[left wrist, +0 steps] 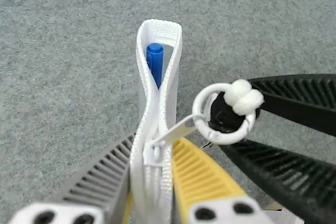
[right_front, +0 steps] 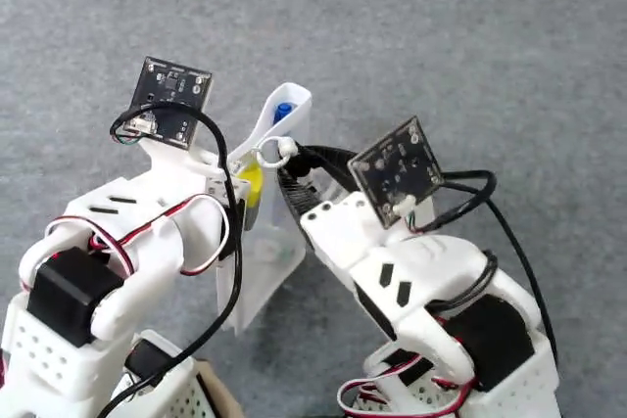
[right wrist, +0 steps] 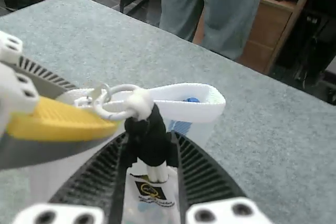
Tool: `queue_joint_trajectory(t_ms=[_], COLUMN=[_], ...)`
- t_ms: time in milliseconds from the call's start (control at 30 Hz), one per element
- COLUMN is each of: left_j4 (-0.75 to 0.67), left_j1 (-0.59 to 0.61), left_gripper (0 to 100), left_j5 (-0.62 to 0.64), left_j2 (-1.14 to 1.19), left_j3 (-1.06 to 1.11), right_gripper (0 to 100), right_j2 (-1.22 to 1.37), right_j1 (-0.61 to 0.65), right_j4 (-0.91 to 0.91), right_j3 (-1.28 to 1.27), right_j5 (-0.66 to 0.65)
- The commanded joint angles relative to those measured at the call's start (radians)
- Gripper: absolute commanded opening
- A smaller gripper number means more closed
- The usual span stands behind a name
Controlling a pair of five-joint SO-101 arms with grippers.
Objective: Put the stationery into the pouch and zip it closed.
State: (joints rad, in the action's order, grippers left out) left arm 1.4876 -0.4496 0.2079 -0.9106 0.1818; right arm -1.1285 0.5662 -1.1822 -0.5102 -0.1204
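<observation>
pouch (right_front: 265, 261) stands on edge, clamped between the left gripper's (left wrist: 152, 166) grey and yellow fingers, which are closed tight on its zipped end. a blue pen (left wrist: 154, 59) is already inside, its top showing at the far end of the opening, well ahead of that gripper's fingertips. i see no other stationery lying out, so the loading step looks finished.

the zipping is partly done. the zipper slider (left wrist: 156, 150) sits just past the left gripper's fingertips, and beyond it the two tapes gape in a long loop out to the pouch's far end. the right gripper (right wrist: 149, 145) is pinched shut on the black pull (right wrist: 150, 137). that pull hangs from a white ring (left wrist: 223, 114) clipped to the slider, just off the yellow finger's outer side. what is left, i judge, is drawing the slider away from the left gripper along the whole open stretch.

around them is the grey table (right_front: 490, 66). the two grippers sit close together, nearly touching at the ring. the pen's top, high in the opening, might catch the slider near the end.
</observation>
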Motion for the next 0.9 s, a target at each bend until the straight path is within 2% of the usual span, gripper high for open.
queue_joint_trajectory(t_ms=[0, 233, 367, 633, 867], left_j4=[0.002, 0.009, 0.06, 0.146, 0.224], left_j1=[-0.002, -0.004, -0.005, -0.005, -0.096], left_gripper=[3, 3, 3, 3, 3], left_j5=[0.003, 0.003, 0.003, -0.028, -0.044], left_j2=[-0.028, -0.028, -0.028, -0.028, -0.028], left_j3=[-0.016, -0.018, -0.051, -0.13, -0.257], right_gripper=[1.1, 1.1, 1.1, 1.1, 1.1], right_j2=[-0.012, -0.012, -0.008, -0.005, -0.005], right_j1=[-0.058, -0.086, -0.095, -0.132, -0.193], right_j4=[-0.003, 0.0, 0.0, 0.012, 0.095], right_j3=[0.05, 0.048, 0.047, 0.045, -0.018], right_j5=[-0.107, -0.241, -0.287, -0.336, -0.358])
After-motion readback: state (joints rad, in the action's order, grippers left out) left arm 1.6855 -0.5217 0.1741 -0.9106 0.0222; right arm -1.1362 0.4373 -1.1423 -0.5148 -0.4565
